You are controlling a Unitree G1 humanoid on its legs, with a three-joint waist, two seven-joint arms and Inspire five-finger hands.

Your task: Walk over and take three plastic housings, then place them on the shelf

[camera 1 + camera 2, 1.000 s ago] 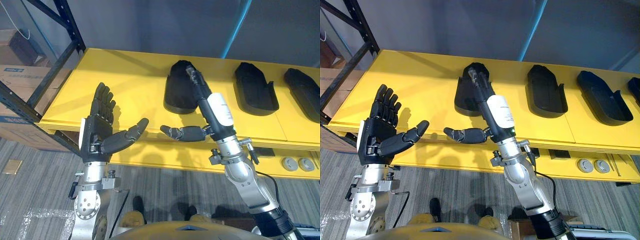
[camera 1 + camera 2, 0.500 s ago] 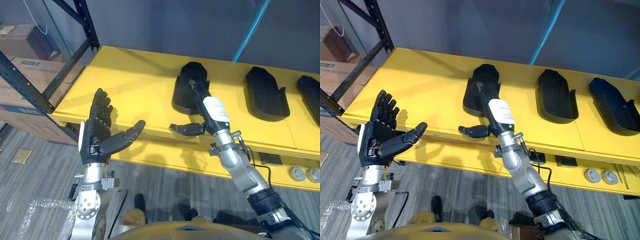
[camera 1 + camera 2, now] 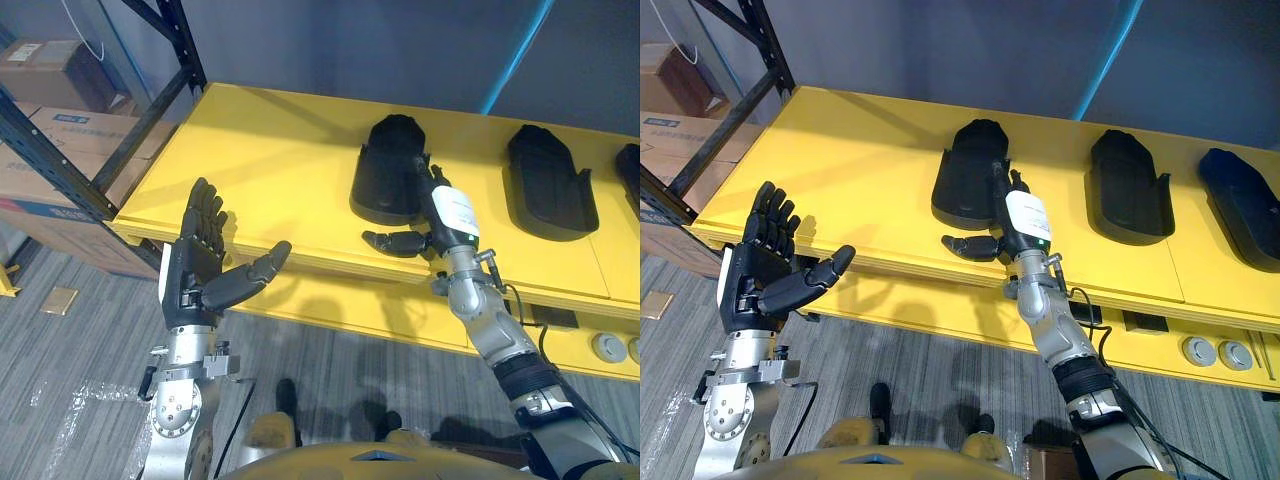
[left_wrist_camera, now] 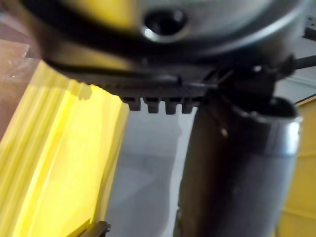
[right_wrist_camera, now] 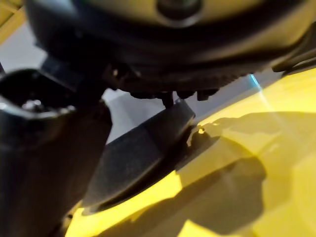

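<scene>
Left eye: we see left hand (image 3: 190, 275) spread, empty, before shelf (image 3: 270, 160); right hand (image 3: 450, 212) straight-fingered, gripping nothing, at left housing (image 3: 385, 170). Right eye: we count three on shelf, adding middle housing (image 3: 1127, 187) and right housing (image 3: 1245, 205). Right wrist: left housing close up.

The left hand (image 3: 195, 272) is raised, fingers straight, thumb out; the right hand (image 3: 447, 214) reaches forward, fingers straight, thumb sideways.

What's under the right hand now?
The leftmost black housing, lying on the yellow shelf. The right hand reaches over its right edge, fingers straight; contact is hidden.
</scene>
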